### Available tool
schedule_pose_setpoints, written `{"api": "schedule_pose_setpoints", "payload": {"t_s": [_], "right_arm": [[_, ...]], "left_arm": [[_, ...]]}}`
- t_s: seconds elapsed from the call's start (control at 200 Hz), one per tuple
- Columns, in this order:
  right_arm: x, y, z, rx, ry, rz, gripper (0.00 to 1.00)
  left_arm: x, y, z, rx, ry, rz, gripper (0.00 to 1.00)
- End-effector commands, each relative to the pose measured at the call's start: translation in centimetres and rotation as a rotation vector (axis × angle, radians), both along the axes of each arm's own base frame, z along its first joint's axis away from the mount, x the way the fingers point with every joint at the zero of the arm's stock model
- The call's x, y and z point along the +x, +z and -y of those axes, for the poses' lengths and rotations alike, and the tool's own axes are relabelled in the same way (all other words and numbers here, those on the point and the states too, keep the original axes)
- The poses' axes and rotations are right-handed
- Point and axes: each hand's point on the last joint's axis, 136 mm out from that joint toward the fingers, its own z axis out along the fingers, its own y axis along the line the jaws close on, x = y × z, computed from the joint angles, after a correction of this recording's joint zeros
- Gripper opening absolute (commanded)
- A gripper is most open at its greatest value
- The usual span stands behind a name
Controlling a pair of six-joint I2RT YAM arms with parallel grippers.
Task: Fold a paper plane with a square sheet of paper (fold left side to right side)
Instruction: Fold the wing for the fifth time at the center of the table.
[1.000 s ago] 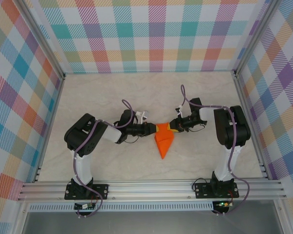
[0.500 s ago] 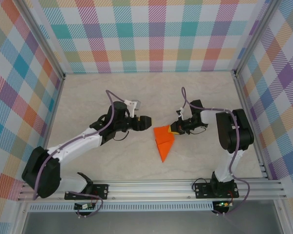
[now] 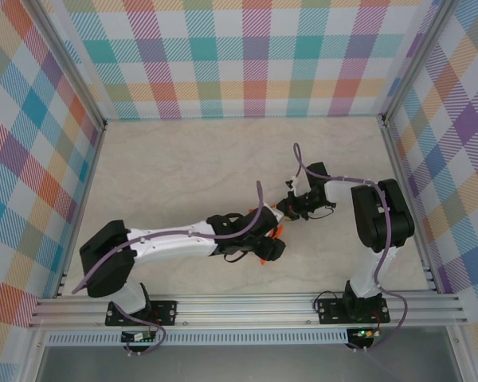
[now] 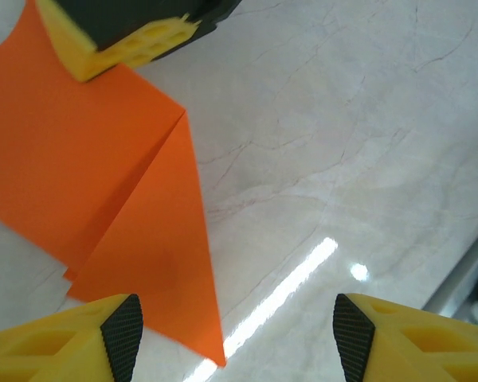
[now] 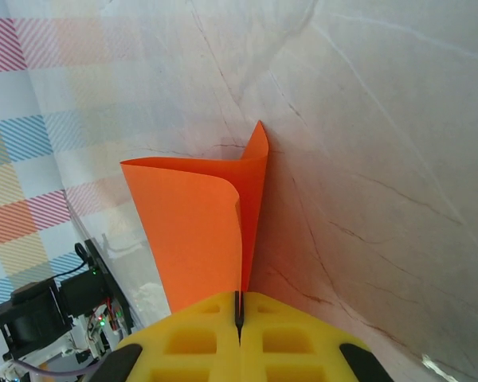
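The orange sheet of paper (image 4: 88,175) lies on the table creased into a pointed, plane-like wedge, its tip (image 4: 218,358) toward the near edge. My left gripper (image 4: 239,338) hovers open over that tip, one finger over the paper's edge and the other over bare table, gripping nothing. From above, the left gripper (image 3: 269,248) covers most of the paper (image 3: 278,230). My right gripper (image 5: 239,306) is shut on the paper's (image 5: 199,231) wide end, whose layers curl up ahead of the pads. It sits just right of the left one in the top view (image 3: 287,210).
The marble tabletop (image 3: 183,167) has open room on its far and left parts. Plaid walls (image 3: 239,56) enclose three sides. An aluminium rail (image 3: 247,306) with both arm bases runs along the near edge. The left arm (image 3: 175,243) stretches low across the near middle.
The left gripper let go of the paper's left side, opened, drew back, then swung over the pointed tip. The right gripper stayed shut on the wide end.
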Motion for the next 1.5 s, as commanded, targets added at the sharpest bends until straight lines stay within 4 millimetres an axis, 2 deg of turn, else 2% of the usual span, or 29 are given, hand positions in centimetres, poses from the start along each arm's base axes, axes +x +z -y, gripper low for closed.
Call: {"api": "schedule_pose_setpoints", "payload": {"t_s": [0.0, 0.145, 0.495, 0.84, 0.98, 1.5], "right_arm": [[-0.2, 0.6, -0.2, -0.003, -0.005, 0.012, 0.04], [-0.2, 0.7, -0.2, -0.013, -0.006, 0.011, 0.04], [-0.3, 0.6, -0.1, -0.021, -0.013, -0.003, 0.04], [-0.6, 0.4, -0.2, -0.023, -0.039, -0.053, 0.04], [-0.8, 0.2, -0.3, -0.029, -0.041, -0.066, 0.03], [-0.9, -0.5, 0.0, -0.061, -0.055, -0.084, 0.04]], "left_arm": [[0.4, -0.6, -0.3, 0.138, 0.024, 0.07, 0.65], [0.3, -1.8, 0.1, 0.235, 0.042, 0.108, 0.63], [0.8, -4.9, -0.8, 0.447, 0.073, 0.185, 0.56], [1.3, -6.3, -0.7, 0.535, 0.069, 0.219, 0.52], [1.5, -6.8, -0.8, 0.563, 0.062, 0.231, 0.45], [1.8, -7.6, -1.4, 0.618, 0.065, 0.249, 0.29]]}}
